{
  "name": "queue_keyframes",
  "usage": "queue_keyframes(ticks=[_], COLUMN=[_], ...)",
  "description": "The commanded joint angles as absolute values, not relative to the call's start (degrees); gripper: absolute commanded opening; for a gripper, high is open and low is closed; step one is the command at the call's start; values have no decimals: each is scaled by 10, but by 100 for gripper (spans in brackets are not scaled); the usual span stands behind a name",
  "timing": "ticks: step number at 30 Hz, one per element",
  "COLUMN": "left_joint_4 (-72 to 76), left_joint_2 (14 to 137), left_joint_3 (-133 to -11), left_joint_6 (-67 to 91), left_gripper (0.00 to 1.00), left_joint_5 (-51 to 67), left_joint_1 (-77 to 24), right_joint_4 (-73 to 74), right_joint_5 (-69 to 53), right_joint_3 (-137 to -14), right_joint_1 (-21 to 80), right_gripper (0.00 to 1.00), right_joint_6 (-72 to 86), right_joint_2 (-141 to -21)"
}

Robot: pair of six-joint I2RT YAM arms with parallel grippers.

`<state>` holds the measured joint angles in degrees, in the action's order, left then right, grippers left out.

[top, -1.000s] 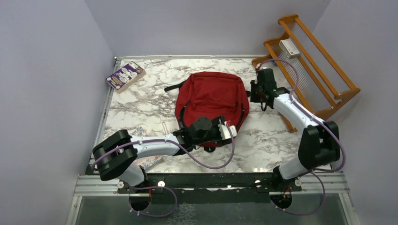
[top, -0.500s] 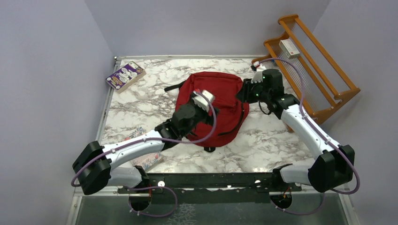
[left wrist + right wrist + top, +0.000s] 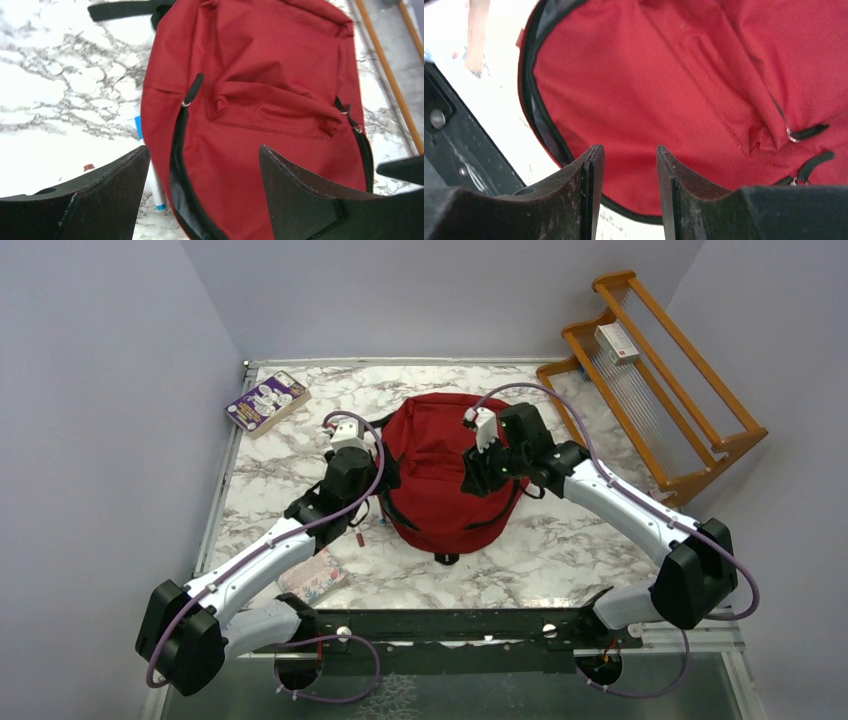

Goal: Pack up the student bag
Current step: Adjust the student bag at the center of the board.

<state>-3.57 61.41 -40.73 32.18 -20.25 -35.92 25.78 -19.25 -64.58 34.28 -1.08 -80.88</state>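
Observation:
The student bag [image 3: 440, 465], a red backpack with black zips, lies flat in the middle of the marble table. Its main zip gapes along the edge and shows grey lining [image 3: 187, 210]. My left gripper [image 3: 378, 478] hovers at the bag's left edge. In the left wrist view that gripper [image 3: 205, 160] is wide open, with nothing between its fingers [image 3: 107, 200]. My right gripper [image 3: 474, 478] is over the bag's right half. In the right wrist view it [image 3: 626, 155] stands partly open above the red fabric [image 3: 659, 90], holding nothing.
A white marker with a blue tip [image 3: 150, 182] lies against the bag's left edge. A purple book [image 3: 267, 400] sits at the back left. A floral booklet [image 3: 315, 578] lies under the left arm. At the right stands a wooden rack [image 3: 690, 410] with a white box [image 3: 617, 342] on it.
The left arm swung from the bag's near edge to its left side. The right arm came from the rack side onto the bag. Both grippers opened wider.

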Motion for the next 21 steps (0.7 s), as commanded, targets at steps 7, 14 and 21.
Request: queue_keyframes(ticks=[7, 14, 21], left_joint_4=[-43, -27, -30], left_joint_2=[650, 671, 658], left_joint_3=[-419, -418, -412], left_joint_6=[346, 339, 342], left_gripper=[82, 83, 83], left_joint_5=[-173, -154, -143], left_joint_1=[-332, -317, -304], right_joint_4=[403, 414, 388], right_joint_5=[-152, -150, -89], right_joint_3=[-628, -604, -589], right_joint_1=[372, 408, 427], right_gripper=[52, 62, 68], right_joint_6=[-81, -115, -145], right_joint_2=[-751, -762, -788])
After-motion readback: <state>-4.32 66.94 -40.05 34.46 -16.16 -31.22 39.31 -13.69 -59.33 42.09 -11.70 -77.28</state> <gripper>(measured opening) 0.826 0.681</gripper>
